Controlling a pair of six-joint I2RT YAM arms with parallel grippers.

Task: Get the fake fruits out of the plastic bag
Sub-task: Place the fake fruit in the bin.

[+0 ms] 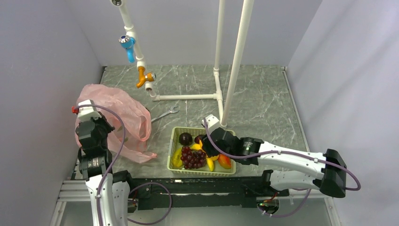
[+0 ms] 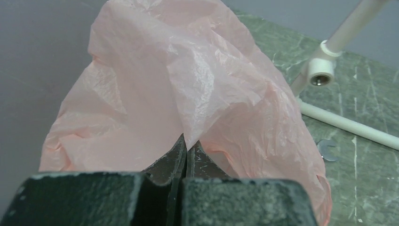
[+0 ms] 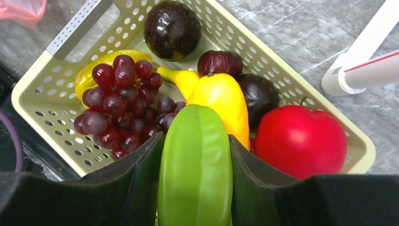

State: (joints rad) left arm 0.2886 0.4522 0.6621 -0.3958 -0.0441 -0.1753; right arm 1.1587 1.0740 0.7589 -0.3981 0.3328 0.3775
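Observation:
The pink plastic bag (image 1: 123,117) lies at the left of the table, lifted at one side. My left gripper (image 2: 188,149) is shut on a fold of the bag (image 2: 188,89). My right gripper (image 3: 195,146) is shut on the flat green piece (image 3: 195,165), above the pale green basket (image 1: 175,136). In the basket lie the purple grape bunch (image 3: 120,103), the red ball (image 3: 301,139), a yellow-orange oval (image 3: 223,99) and a yellow banana-like piece (image 3: 91,70). Two dark round fruits (image 3: 171,29) lie there too. The right gripper (image 1: 204,141) hovers over the basket's middle.
A white pipe frame (image 1: 219,70) with a blue and orange tap (image 1: 128,44) stands at the back. A silver wrench (image 1: 164,114) lies between bag and basket. A small dark red wrinkled fruit (image 3: 219,62) lies in the basket.

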